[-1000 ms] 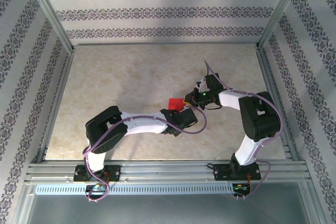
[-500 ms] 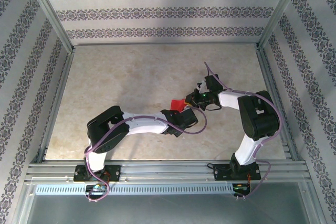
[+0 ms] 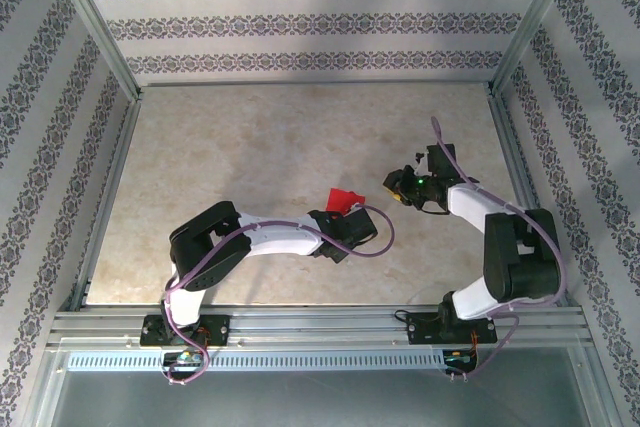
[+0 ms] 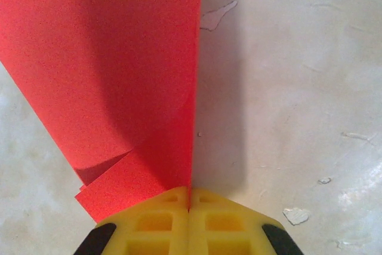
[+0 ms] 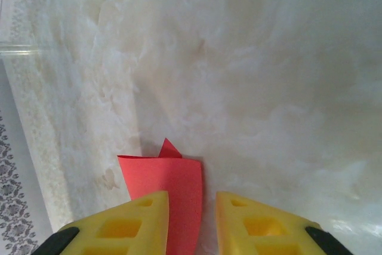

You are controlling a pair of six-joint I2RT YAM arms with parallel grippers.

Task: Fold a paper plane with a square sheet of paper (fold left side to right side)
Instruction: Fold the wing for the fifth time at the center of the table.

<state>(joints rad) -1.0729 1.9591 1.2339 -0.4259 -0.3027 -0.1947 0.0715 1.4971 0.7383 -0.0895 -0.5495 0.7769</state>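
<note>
One red paper (image 3: 346, 197), two hands: left hand (image 4: 189, 195) clamped on it; right hand (image 5: 191, 201) parted, apart.

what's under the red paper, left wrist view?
Beside the red paper, pinched in the left end effector, bare tabletop and a shadow show. Directly beneath it is covered.

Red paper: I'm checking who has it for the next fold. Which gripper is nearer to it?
Left. The left gripper is shut on an edge of the red paper; the right gripper hangs apart from it, off to the right in the top view, jaws parted.
</note>
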